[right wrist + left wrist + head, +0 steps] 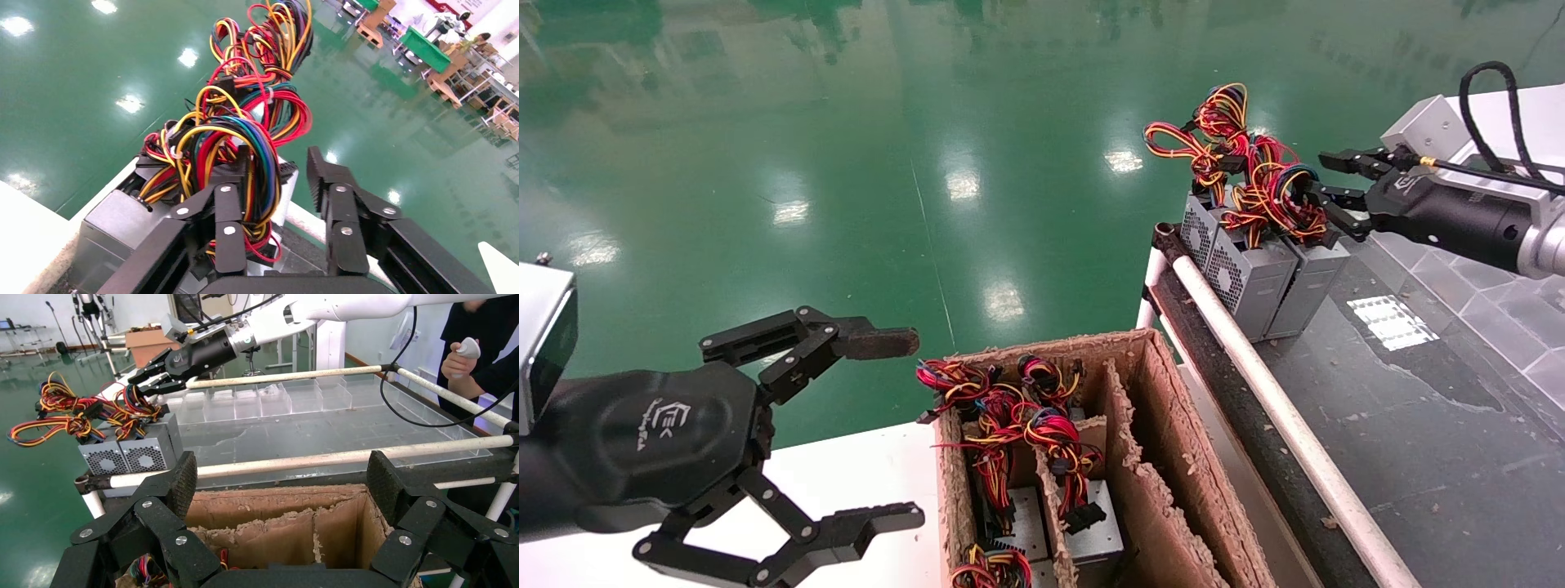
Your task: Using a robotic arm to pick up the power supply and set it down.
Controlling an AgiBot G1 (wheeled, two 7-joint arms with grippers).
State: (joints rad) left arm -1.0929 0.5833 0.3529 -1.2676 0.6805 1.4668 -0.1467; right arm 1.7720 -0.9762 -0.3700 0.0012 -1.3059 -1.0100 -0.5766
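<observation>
Grey power supplies stand side by side at the corner of the dark table, and the power supply (1310, 282) nearest my right gripper carries a bundle of red, yellow, black and blue wires (1267, 192) on top. My right gripper (1318, 177) is open at that bundle; in the right wrist view (278, 160) a loop of wires (245, 153) lies against one finger and the other finger stands free. The left wrist view shows the vent faces (125, 456) and my right gripper (138, 383) above the wires. My left gripper (915, 429) hangs open and holds nothing, beside the cardboard box.
A torn cardboard box (1144, 392) with dividers holds more wired supplies (1091, 531). A white pipe rail (1279, 408) edges the dark table (1418, 425). Clear compartment trays (275, 398) line the far side. A person (471, 352) stands behind. Green floor lies beyond.
</observation>
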